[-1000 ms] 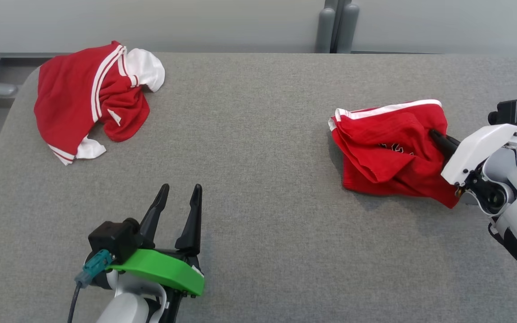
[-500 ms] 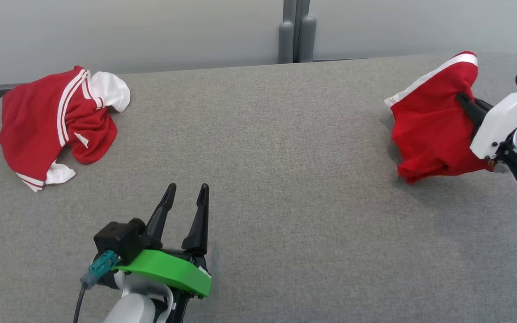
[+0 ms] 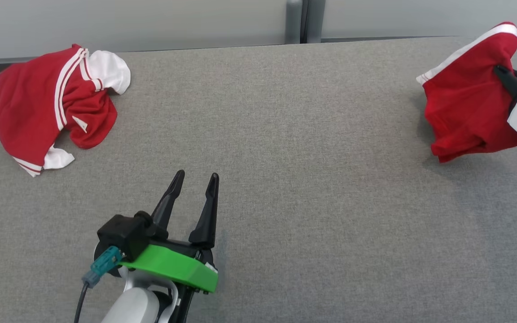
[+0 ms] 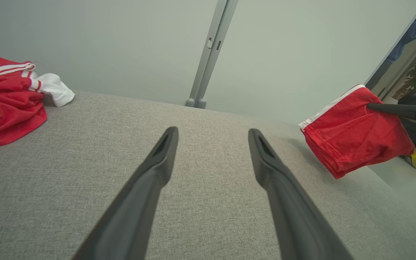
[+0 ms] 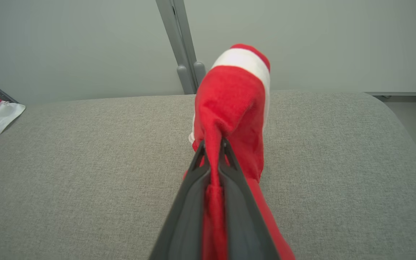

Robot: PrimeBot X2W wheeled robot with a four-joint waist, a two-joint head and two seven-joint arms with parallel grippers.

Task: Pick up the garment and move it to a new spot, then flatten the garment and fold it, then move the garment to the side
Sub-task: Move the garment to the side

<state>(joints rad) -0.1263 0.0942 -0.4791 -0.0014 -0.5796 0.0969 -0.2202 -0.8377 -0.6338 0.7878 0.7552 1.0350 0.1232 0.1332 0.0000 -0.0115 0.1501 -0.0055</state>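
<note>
Garment [image 3: 465, 103], position check, two observers.

A: Where does it sit relative to the claws?

B: Far right of the table [image 3: 285, 134], by its right edge. The right gripper [image 5: 212, 144] is clamped on a pinch of the red cloth; in the right wrist view a fold runs straight between its closed fingers. The cloth hangs bunched from that pinch, with the white band uppermost and farthest away and the lowest corner toward the near left. Whether that corner brushes the table cannot be told; a shadow lies just under it.

A: Long axis?

B: From the white band down to the low corner, roughly far right to near left in the head view. Not spread at all.

A: Other arm?

B: The left gripper [image 3: 194, 177] hovers over the near left-middle of the table, fingers spread, nothing between them. The garment lies well apart from it, to its right and farther away. The right arm is much the nearer.

A: Judgement for the move?

B: Bare table lies left of the grip, but the carry likely ends by the far right edge, with the cloth set down there.

A: Containers?

B: The table alone bears anything: a second red-and-white garment [image 3: 56, 103] lies crumpled at the far left corner, well apart.
</note>
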